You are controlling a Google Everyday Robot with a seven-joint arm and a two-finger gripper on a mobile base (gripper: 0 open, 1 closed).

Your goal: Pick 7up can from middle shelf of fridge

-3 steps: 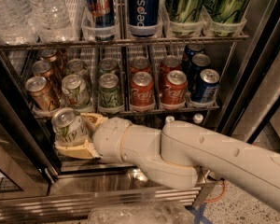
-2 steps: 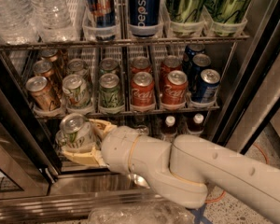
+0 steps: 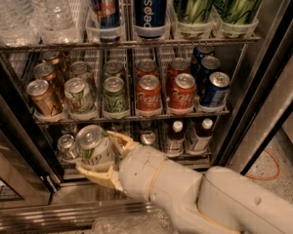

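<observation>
My gripper [image 3: 100, 157] is shut on a 7up can [image 3: 94, 148], pale silvery-white with green streaks and a silver top. It holds the can tilted in front of the fridge [image 3: 263, 57], below the front edge of the middle shelf [image 3: 132, 117] and left of centre. Tan fingers [image 3: 96, 176] clasp the can from below and from the right. On the middle shelf another 7up can [image 3: 78, 95] stands in the second lane from the left. The white arm runs to the lower right.
The middle shelf holds brown cans [image 3: 43, 97], a darker green can [image 3: 115, 94], red cans [image 3: 148, 95] and blue cans [image 3: 214, 88]. Water bottles [image 3: 34, 9] and tall cans [image 3: 149, 8] stand above. Small capped bottles [image 3: 199, 133] stand below. The steel base panel [image 3: 53, 216] lies at the bottom.
The gripper with the 7up can has moved right and slightly down, away from the shelf. The arm has swung further into the lower middle of the view.
</observation>
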